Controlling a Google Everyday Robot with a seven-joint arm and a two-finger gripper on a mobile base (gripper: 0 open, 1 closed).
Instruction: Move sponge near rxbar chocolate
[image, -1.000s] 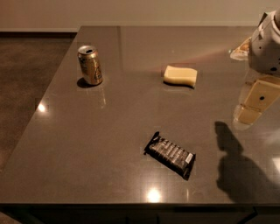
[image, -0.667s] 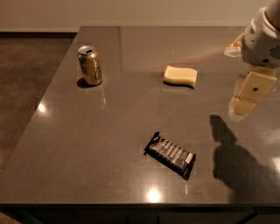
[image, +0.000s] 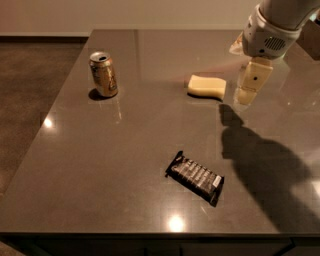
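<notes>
Presently on the bench (image: 90, 170):
- Hand (image: 246, 94): hangs just beside the sponge, on the side away from the can, apparently clear of it. It is open.
- Sponge (image: 206, 86): pale yellow, lying flat toward the far edge, ungrasped.
- Rxbar chocolate (image: 195, 176): black wrapper, well apart from the sponge, toward the near edge.
- Can (image: 103, 74): gold, upright, off the likely path.
- Step, as judged: reach and grasp.
- Handling: centre over the sponge, descend straight, take it across the short width and squeeze lightly, since the soft block should compress.
</notes>
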